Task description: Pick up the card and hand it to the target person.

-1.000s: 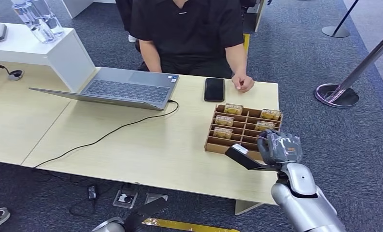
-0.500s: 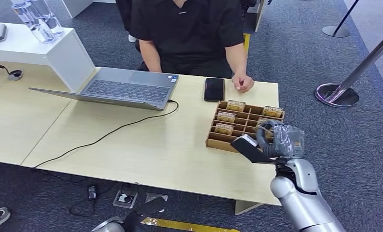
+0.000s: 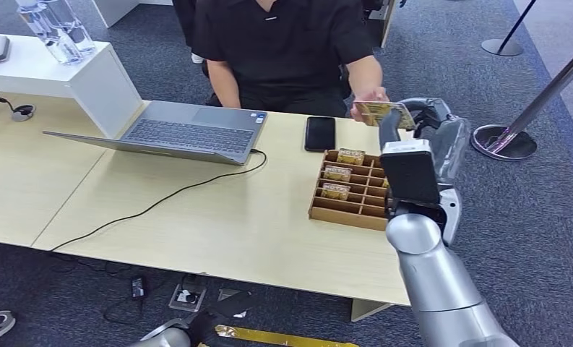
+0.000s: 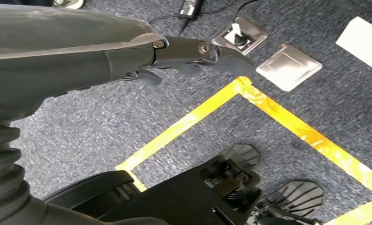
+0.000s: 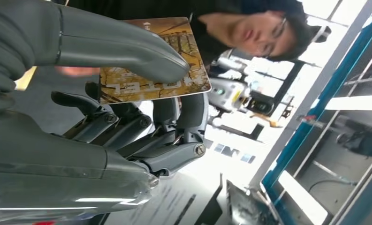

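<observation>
My right hand (image 3: 426, 121) is raised above the far right end of the table, pinching a gold-brown card (image 3: 384, 113) between thumb and fingers. The card points at the seated person in black (image 3: 283, 43), whose hand (image 3: 368, 96) meets its far edge. In the right wrist view the card (image 5: 151, 77) lies flat under my thumb (image 5: 118, 47), with the darker fingers (image 5: 174, 117) beneath it. My left hand (image 4: 198, 49) hangs low beside the table over the carpet, fingers loosely apart and holding nothing; its dark fingers (image 3: 204, 325) also show at the bottom of the head view.
A cardboard tray (image 3: 341, 210) with several more cards sits under my right arm. A black phone (image 3: 320, 134) and an open laptop (image 3: 189, 130) with its cable lie further left. A stanchion base (image 3: 503, 141) stands on the carpet to the right.
My right hand rose from the tray's near corner and reached forward with the card. The person's hand lifted off the table to meet the card.
</observation>
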